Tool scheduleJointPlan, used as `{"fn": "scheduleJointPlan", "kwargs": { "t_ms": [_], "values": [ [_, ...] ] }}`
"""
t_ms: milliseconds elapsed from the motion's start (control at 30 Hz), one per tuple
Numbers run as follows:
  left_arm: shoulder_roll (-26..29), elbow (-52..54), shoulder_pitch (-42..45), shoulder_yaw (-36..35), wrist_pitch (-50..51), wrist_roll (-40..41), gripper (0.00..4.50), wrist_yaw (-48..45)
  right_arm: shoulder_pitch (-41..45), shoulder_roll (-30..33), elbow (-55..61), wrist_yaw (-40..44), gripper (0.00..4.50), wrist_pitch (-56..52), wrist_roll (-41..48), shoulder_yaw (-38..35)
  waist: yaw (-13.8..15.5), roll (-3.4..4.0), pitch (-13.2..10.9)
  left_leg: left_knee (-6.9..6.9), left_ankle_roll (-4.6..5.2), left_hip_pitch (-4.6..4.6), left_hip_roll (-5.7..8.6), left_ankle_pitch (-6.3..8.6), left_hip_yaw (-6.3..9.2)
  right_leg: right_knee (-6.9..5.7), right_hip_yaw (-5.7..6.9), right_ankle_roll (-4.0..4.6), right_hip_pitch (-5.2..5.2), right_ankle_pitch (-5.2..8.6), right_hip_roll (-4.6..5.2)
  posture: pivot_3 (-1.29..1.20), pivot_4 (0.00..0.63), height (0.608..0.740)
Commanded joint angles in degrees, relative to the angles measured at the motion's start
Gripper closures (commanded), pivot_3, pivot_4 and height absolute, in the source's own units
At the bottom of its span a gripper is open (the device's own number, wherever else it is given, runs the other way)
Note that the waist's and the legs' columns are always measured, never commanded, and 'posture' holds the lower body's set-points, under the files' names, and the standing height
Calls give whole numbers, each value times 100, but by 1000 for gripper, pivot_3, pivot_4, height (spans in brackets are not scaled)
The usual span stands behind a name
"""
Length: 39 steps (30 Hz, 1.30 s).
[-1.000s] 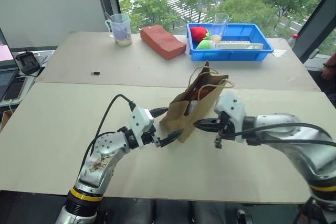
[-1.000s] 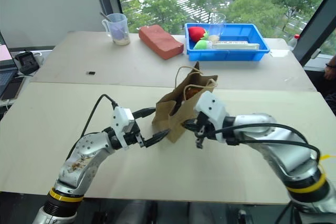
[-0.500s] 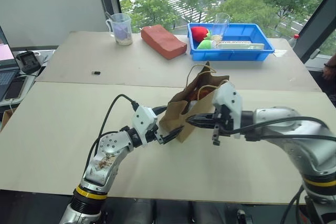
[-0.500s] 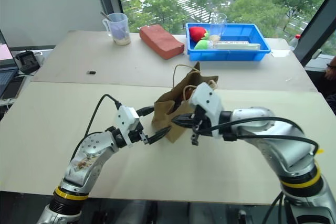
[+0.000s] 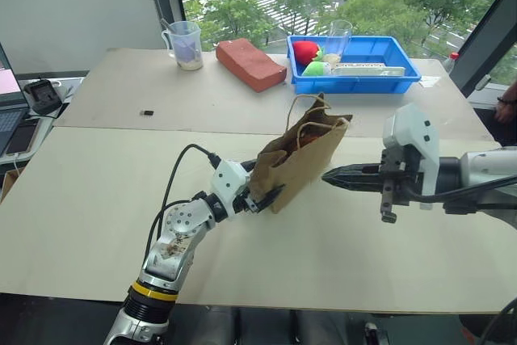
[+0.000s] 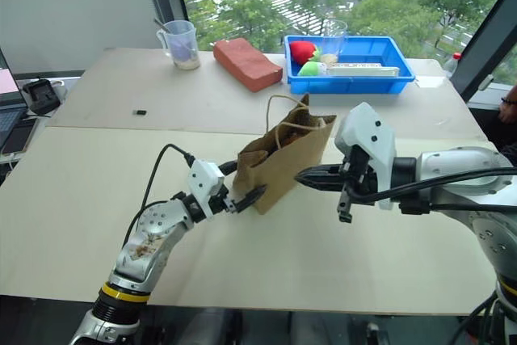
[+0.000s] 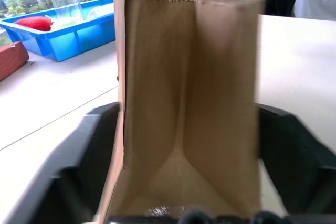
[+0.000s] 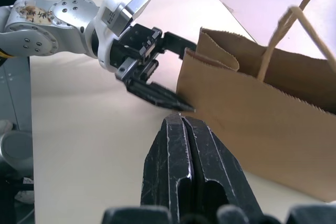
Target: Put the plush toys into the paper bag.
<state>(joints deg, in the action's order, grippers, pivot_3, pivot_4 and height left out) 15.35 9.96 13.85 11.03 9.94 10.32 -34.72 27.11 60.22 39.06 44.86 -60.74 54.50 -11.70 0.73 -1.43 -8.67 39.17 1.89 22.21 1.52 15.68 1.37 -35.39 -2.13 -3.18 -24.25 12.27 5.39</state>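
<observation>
Standing upright mid-table, the paper bag [image 5: 300, 163] is showing something orange-brown at its mouth, probably a plush toy. Behind it are lying a reddish block [image 5: 251, 64], a blue tray [image 5: 355, 75] and a measuring cup [image 5: 185, 44]. The left gripper [image 5: 269, 197] is straddling the bag's lower end, fingers against both sides. The right gripper [image 5: 331, 176] is hanging beside the bag, fingers pressed together, empty.

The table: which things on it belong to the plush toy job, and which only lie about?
Belong to the job:
paper bag
orange-brown plush toy inside the bag
red plush fruit
left claw at the bag's side

Only lying about:
blue tray
brick-shaped block
measuring cup
</observation>
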Motion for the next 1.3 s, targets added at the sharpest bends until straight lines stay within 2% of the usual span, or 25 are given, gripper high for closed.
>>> {"fn": "scheduleJointPlan", "kwargs": {
  "t_ms": [33,133,167,367,500,600,700,833,1200,1300],
  "values": [
    [-56,-85,205,-49,-159,-4,2720,7,209,173,2,-54,4500,-30,201,-308,2,0,0,0,0,0,0,0,0,0,0,0,1,0,0,0,150,740],
    [-110,-259,298,-30,-172,-23,4156,31,277,227,-46,-126,4500,-29,269,-301,6,0,0,1,0,-1,0,0,0,1,1,0,3,0,0,0,150,740],
    [-127,-344,349,-30,-187,-27,4477,26,272,234,-57,-145,4500,-12,260,-282,5,0,0,1,0,0,1,0,0,1,0,0,2,0,1,0,150,740],
    [-115,-533,734,-331,111,526,4477,-357,311,337,-153,-150,4500,30,255,-254,4,0,0,1,0,3,1,0,-1,0,0,0,-1,0,1,0,150,740],
    [702,-919,1494,-802,589,1459,4477,-1855,460,990,-772,461,4500,-79,373,-617,0,0,-1,4,0,10,0,-1,1,-10,5,0,-11,0,-2,0,150,740],
    [1205,-1432,1942,-748,525,1617,4477,-2935,493,1358,-1239,786,4500,18,230,-767,-12,2,0,4,1,1,-4,0,-2,-3,8,0,-2,0,-7,0,150,740],
    [1394,-1933,2356,-653,469,1724,4477,-3861,540,1590,-1599,997,4500,203,-11,-789,-10,2,0,4,4,3,-2,2,-5,8,9,0,1,1,-6,0,150,740],
    [1351,-2928,2705,-369,-215,1331,4477,-4726,677,1665,-1904,1039,4500,350,-239,-759,-13,1,0,4,6,8,-1,3,-8,14,9,-1,-3,0,-6,0,150,740],
    [812,-4708,3253,-306,-1450,826,4477,-5475,442,1534,-1640,1008,4500,169,-98,-838,-8,1,0,4,9,17,-4,5,-8,13,8,-1,-10,0,-4,0,150,740],
    [820,-4856,3338,-368,-1496,781,3671,-5520,429,1525,-1639,1015,4500,186,-98,-831,-9,1,0,4,9,18,-4,5,-8,12,7,-1,-12,0,-3,0,150,740]
  ]
}}
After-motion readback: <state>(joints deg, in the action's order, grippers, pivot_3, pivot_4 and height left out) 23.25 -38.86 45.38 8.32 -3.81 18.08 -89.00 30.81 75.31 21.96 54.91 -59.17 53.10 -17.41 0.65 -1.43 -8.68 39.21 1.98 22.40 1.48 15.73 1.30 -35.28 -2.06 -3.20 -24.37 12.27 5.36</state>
